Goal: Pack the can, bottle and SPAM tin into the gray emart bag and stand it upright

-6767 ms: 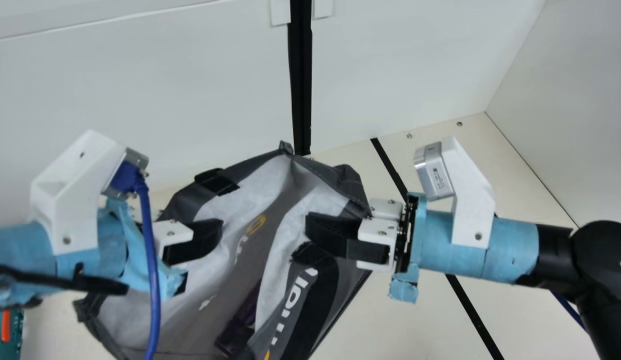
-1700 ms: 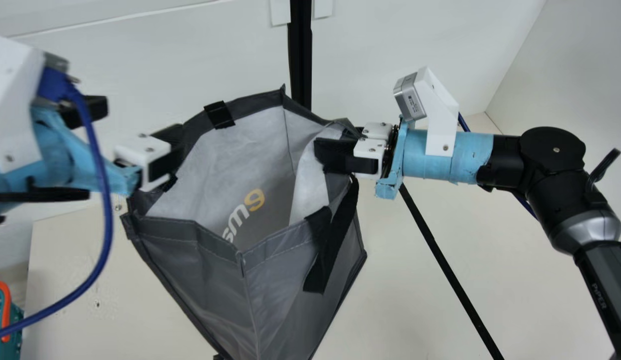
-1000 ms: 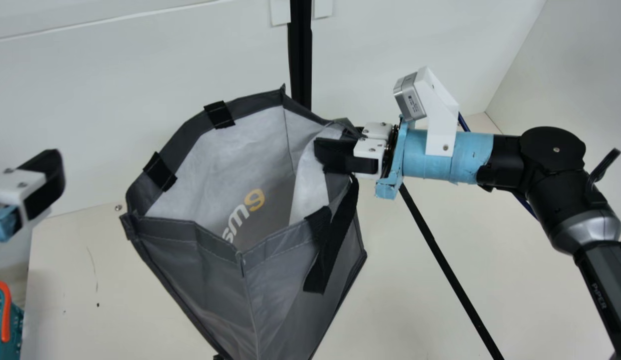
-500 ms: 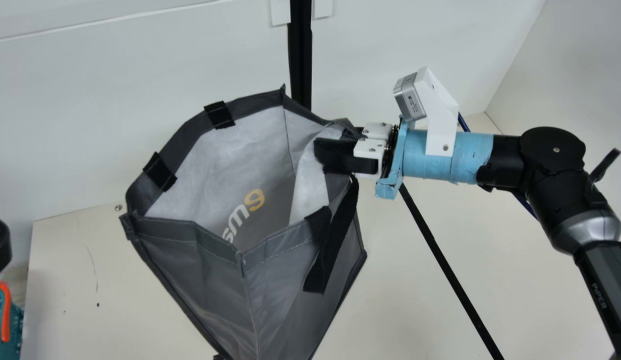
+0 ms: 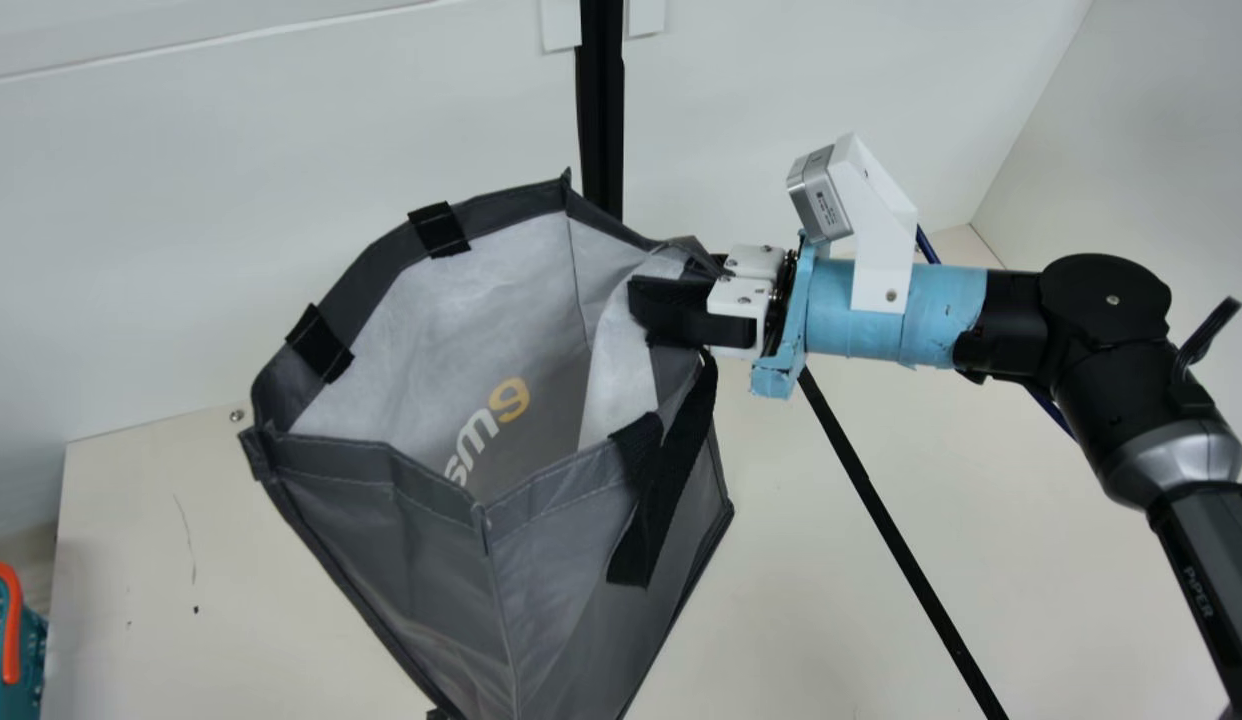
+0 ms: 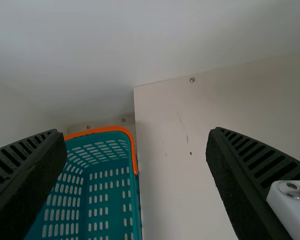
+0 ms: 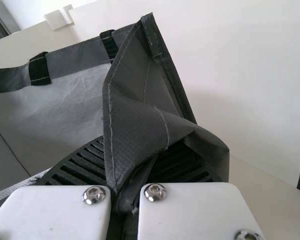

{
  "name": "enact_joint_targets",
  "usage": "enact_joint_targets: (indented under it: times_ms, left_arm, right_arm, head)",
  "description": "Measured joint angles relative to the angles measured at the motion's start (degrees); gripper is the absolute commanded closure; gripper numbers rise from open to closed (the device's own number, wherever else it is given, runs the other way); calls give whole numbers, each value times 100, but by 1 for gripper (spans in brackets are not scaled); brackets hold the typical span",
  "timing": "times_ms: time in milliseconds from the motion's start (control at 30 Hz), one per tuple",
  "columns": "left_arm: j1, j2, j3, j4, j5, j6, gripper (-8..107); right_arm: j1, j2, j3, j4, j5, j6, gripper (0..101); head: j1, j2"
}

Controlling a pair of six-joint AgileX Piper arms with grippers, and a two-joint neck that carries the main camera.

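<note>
Two ribbed fingers (image 7: 82, 165) of our right pincer (image 5: 663, 305) are drawn together on a fold of rim of the gray emart bag (image 5: 581, 560), gripping it between 2 and 3 o'clock on the open mouth. In the right wrist view the pinched cloth creases and folds over between them. Our left pincer (image 6: 135, 132) has its fingers spread wide, with nothing held.

Around that mouth, as the main view gives it, the rim rises to a pointed corner at 1 o'clock; black webbing patches sit at 11 and 9, another corner at 8, and a stitched seam runs down from 6. A black handle (image 5: 661, 510) hangs in a loop on the outside at 4 o'clock. The pale lining (image 5: 471, 330) has white and orange lettering on it.

Behind the right pincer comes our right arm (image 5: 1101, 300), its wrist wrapped in blue, with a silver camera (image 5: 821, 195) mounted on it, entering the main view from between 3 and 4 o'clock.

At 8 o'clock we see the edge of a teal basket (image 6: 132, 200) with slotted sides and an orange rim, beside the cream table (image 5: 211, 560). Toward 4 o'clock a black strip (image 5: 901, 545) crosses the table. Farthest off is the white wall (image 5: 281, 150), with a black post (image 5: 601, 110) at 12.
</note>
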Motion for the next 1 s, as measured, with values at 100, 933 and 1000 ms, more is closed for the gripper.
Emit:
enact_joint_targets:
  times_ms: [100, 933, 1000]
  left_arm:
    - [22, -197, 119, 28, 40, -66, 9]
    - [-3, -2054, 1306, 108, -183, -817, 9]
    - [-3, -2149, 1344, 108, -204, -817, 9]
  right_arm:
    - [0, 0, 0, 0, 0, 0, 101]
    - [0, 0, 0, 0, 0, 0, 101]
    - [0, 0, 0, 0, 0, 0, 101]
  head:
    - [0, 9]
    - [0, 0]
    - [0, 9]
